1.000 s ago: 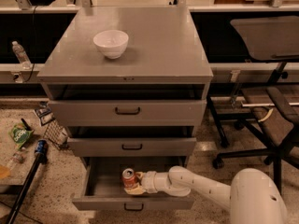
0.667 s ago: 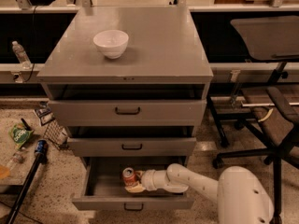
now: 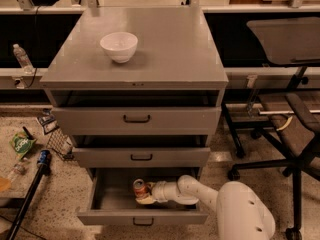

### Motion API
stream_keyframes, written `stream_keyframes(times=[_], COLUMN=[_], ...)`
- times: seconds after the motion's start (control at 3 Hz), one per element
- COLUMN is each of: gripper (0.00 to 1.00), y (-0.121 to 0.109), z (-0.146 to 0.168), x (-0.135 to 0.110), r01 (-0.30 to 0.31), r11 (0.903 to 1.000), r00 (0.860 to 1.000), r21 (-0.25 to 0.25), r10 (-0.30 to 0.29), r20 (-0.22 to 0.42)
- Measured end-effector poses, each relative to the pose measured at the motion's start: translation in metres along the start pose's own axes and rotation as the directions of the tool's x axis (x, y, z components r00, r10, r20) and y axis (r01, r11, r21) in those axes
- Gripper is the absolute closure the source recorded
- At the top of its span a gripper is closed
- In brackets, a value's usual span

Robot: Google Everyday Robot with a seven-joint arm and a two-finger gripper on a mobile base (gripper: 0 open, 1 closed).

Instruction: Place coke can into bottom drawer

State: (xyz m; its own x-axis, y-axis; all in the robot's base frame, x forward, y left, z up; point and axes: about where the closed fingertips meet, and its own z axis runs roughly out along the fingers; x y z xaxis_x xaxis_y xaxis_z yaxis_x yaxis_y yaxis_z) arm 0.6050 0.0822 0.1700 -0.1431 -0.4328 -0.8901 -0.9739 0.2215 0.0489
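The bottom drawer [image 3: 107, 215] of the grey cabinet is pulled open. The coke can [image 3: 139, 188] stands upright inside it, near the middle, red with a silver top. My gripper [image 3: 144, 195] reaches into the drawer from the right, at the can's right and lower side, with its white arm running back to the lower right. The can's lower part is hidden by the gripper.
A white bowl [image 3: 119, 46] sits on the cabinet top [image 3: 170, 49]. The two upper drawers [image 3: 137, 119] are slightly open. An office chair [image 3: 290, 134] stands to the right. A wire basket [image 3: 60, 140], a green bag [image 3: 21, 145], a pole [image 3: 27, 196] and a bottle [image 3: 22, 58] are at the left.
The arm's elbow has shifted left, closer to the drawer. The gripper and can have moved lower in the drawer.
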Motion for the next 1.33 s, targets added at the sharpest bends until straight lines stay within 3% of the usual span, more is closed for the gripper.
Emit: stream_keyframes(times=[0.67, 1.0, 1.33], gripper=[0.46, 0.6, 0.57], y=[-0.009, -0.008, -0.004], z=[0.004, 0.0, -0.015], x=[0.02, 0.022, 0.023], r01=[-0.021, -0.029, -0.052], r11=[0.9985, 0.9972, 0.9925], r00=[0.999, 0.997, 0.995], r21=[0.051, 0.069, 0.11], r10=[0.023, 0.033, 0.062], r20=[-0.048, -0.064, -0.083])
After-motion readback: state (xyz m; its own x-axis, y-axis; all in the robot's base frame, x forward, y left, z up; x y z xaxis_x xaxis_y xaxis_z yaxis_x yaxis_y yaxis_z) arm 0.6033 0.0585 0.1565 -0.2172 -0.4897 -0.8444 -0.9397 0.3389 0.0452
